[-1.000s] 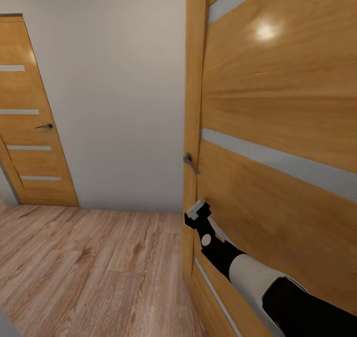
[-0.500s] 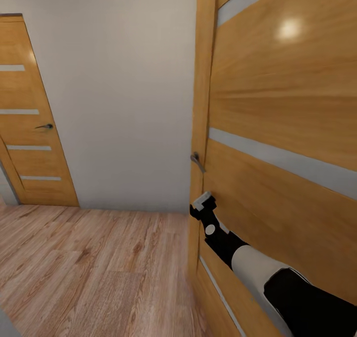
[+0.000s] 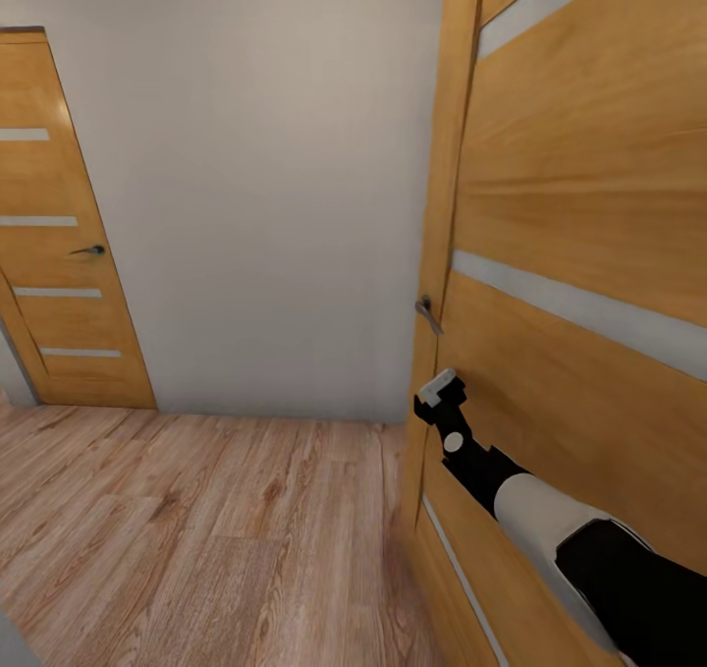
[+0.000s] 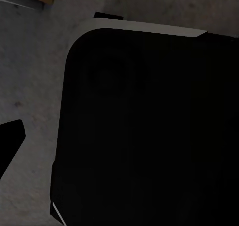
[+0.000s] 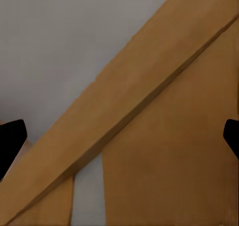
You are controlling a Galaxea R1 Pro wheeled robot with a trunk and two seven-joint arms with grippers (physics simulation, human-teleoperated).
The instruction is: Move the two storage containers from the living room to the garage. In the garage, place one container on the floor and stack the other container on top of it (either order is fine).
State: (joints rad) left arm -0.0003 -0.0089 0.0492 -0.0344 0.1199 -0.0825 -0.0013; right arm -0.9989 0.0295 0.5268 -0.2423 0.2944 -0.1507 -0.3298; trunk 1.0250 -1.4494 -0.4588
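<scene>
The two storage containers are out of view. In the head view my right arm reaches forward to a large wooden door [image 3: 579, 254]. Its gripper [image 3: 439, 389] is pressed against the door face just below the metal handle [image 3: 427, 313]. In the right wrist view the right gripper [image 5: 119, 136] is open, its dark fingertips [image 5: 10, 141] far apart at the picture's edges, with the door's wood and a pale strip close ahead. In the left wrist view one dark fingertip [image 4: 10, 141] hangs over a rough grey surface, beside a black rounded body [image 4: 149, 131] of the robot.
A pale grey wall [image 3: 255, 195] stands ahead, with a second wooden door [image 3: 59, 254], closed, at the far left. Light wood plank flooring [image 3: 187, 529] stretches in front of me. The big door stands very close on my right.
The big door's edge and handle have swung to the right, and my right arm has moved right with it. The wall and the far door have stayed in place.
</scene>
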